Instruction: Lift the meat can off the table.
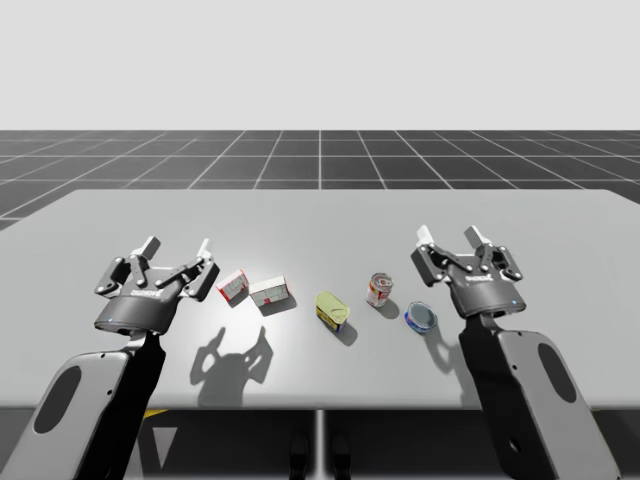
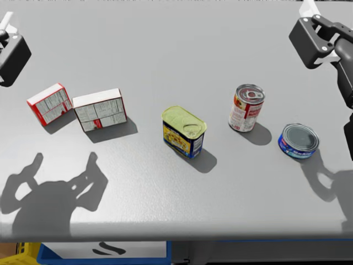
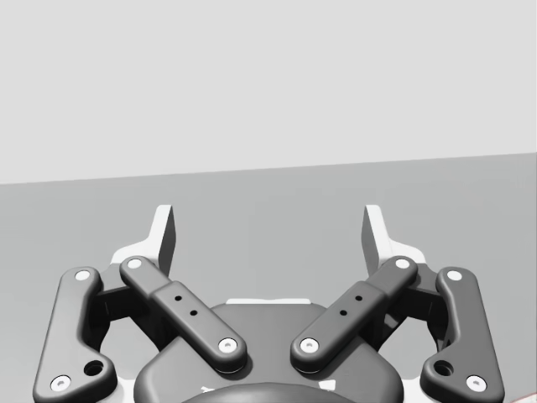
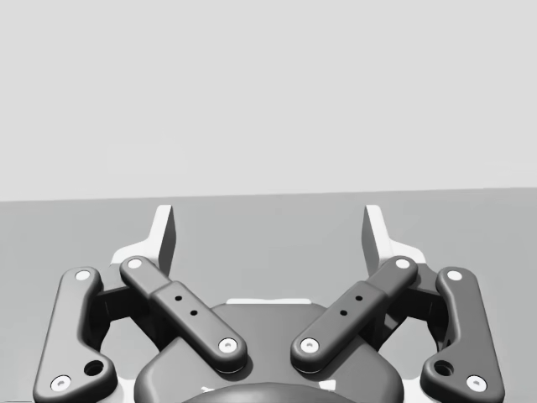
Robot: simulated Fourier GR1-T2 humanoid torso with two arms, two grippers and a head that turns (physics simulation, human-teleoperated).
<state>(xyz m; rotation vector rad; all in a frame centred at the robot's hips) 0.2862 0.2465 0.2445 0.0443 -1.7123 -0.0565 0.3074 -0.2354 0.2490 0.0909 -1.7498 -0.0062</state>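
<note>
Near the middle of the grey table (image 1: pixel 320 215), standing on its base: the meat can (image 2: pixel 183 131) — a short rectangular tin with rounded corners. Pale yellow-green lid with an oval mark on it and a thin raised rim. Blue wrapper with yellow patches on the two sides seen from the head. Set askew to the table's front edge, one corner turned toward the torso. Touching nothing, with its shadow falling on the table at its right.

To its left, the left red-and-white box (image 2: pixel 49 103) and the right red-and-white box (image 2: pixel 100 109), just beside each other and apart from the tin. To its right, the red round can (image 2: pixel 246 107), upright. Further right and nearer the front edge, the flat blue can (image 2: pixel 298 141).

Left gripper (image 1: pixel 178 246) held up over the table's left part, near the boxes, fingers spread wide with nothing between them. In the left wrist view, only bare tabletop ahead. Right gripper (image 1: pixel 448 237) held up over the right part, near the flat blue can — fingers likewise spread, gripping nothing. Both well apart from the meat can.
</note>
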